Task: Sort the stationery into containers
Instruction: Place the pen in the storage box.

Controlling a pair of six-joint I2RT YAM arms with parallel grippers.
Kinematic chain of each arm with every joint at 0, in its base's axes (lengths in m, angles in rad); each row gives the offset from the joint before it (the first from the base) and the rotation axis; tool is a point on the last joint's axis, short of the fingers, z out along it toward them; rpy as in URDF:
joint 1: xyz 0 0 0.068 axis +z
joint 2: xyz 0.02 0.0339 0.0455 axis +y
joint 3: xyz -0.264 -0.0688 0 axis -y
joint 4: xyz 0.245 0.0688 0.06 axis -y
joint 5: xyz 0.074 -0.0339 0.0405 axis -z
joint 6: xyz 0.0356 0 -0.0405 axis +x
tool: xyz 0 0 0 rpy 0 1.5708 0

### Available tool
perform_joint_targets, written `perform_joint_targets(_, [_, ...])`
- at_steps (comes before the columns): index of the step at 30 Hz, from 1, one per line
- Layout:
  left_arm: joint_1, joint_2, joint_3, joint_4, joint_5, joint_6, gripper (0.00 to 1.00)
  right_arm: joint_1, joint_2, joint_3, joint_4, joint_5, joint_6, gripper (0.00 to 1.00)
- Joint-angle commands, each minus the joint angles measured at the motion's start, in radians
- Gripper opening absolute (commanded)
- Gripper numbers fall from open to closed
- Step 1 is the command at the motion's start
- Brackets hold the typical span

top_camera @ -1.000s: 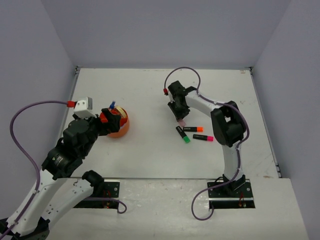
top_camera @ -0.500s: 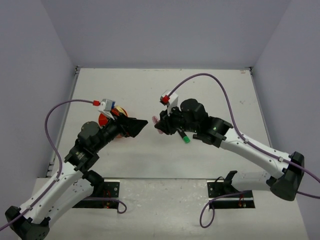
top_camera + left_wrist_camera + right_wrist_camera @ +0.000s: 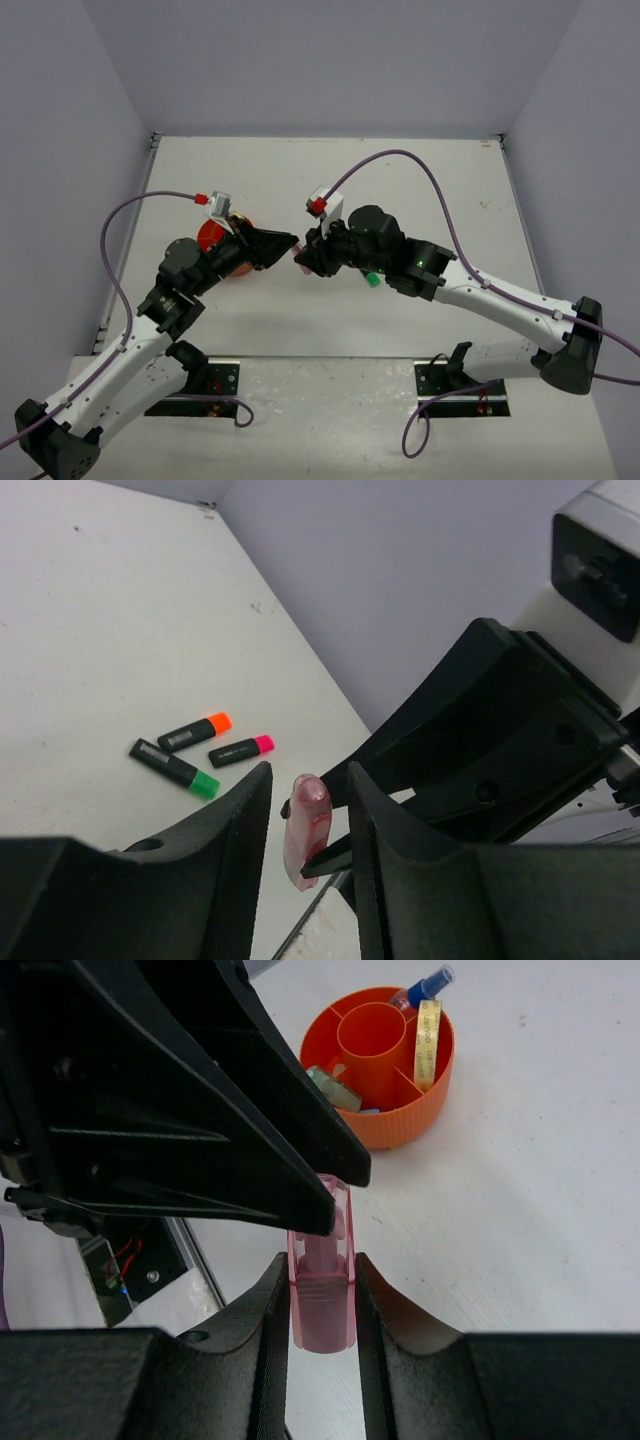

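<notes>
A translucent pink bar point(image 3: 322, 1300) hangs in mid-air over the table, with my right gripper point(image 3: 322, 1260) shut on its lower part. In the left wrist view my left gripper point(image 3: 308, 772) straddles the pink bar point(image 3: 306, 825), and a narrow gap shows on each side of it. From above, the left gripper point(image 3: 290, 243) and right gripper point(image 3: 303, 262) meet tip to tip. The orange tub point(image 3: 400, 1125) holds a blue-capped bottle point(image 3: 425, 985), a band ring point(image 3: 428, 1040) and a green bar point(image 3: 335, 1090). Highlighters with orange point(image 3: 195, 733), pink point(image 3: 240, 750) and green point(image 3: 175, 768) ends lie on the table.
The left arm hides most of the tub point(image 3: 240, 270) from above. The right arm's forearm covers most of the highlighters, leaving a green end point(image 3: 373, 279) showing. Grey walls ring the white table point(image 3: 450, 180). The arm bases' mounting plates point(image 3: 460, 385) sit at the near edge.
Both arms swung to the table's middle and met. The right gripper carried the pink bar over from beside the highlighters. The left jaws have narrowed around the bar's upper end.
</notes>
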Motion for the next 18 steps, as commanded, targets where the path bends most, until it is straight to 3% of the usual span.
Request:
perform_joint_targets(1, [0.001,0.026,0.003,0.041,0.051,-0.002,0.35,0.013,0.008,0.067,0.025,0.066,0.015,0.00])
perform_joint_targets(4, [0.000,0.049,0.013,0.047,0.086,0.000,0.27,0.017,0.012,0.084,0.024,0.070,0.018,0.00])
perform_joint_targets(7, [-0.002,0.070,0.023,0.061,0.117,0.010,0.01,0.018,0.026,0.095,0.019,0.079,0.016,0.00])
perform_joint_targets(9, [-0.003,0.076,0.031,0.054,0.122,0.023,0.00,0.019,0.034,0.090,0.019,0.106,0.014,0.02])
perform_joint_targets(10, [-0.003,0.073,0.036,0.042,0.112,0.032,0.00,0.020,0.035,0.085,0.019,0.112,0.014,0.08])
perform_joint_targets(11, [-0.003,0.069,0.043,0.016,0.089,0.045,0.00,0.020,0.035,0.079,0.019,0.118,0.015,0.20])
perform_joint_targets(12, [-0.003,0.063,0.065,-0.048,0.025,0.074,0.00,0.020,0.033,0.069,0.016,0.136,0.019,0.47])
perform_joint_targets(13, [-0.003,0.057,0.096,-0.135,-0.067,0.113,0.00,0.019,0.028,0.055,0.009,0.162,0.024,0.84])
perform_joint_targets(14, [-0.002,0.057,0.124,-0.223,-0.161,0.142,0.00,0.019,0.017,0.041,0.003,0.196,0.031,0.98])
perform_joint_targets(18, [-0.003,0.083,0.205,-0.483,-0.657,0.211,0.00,0.018,-0.061,-0.058,-0.015,0.385,0.092,0.99])
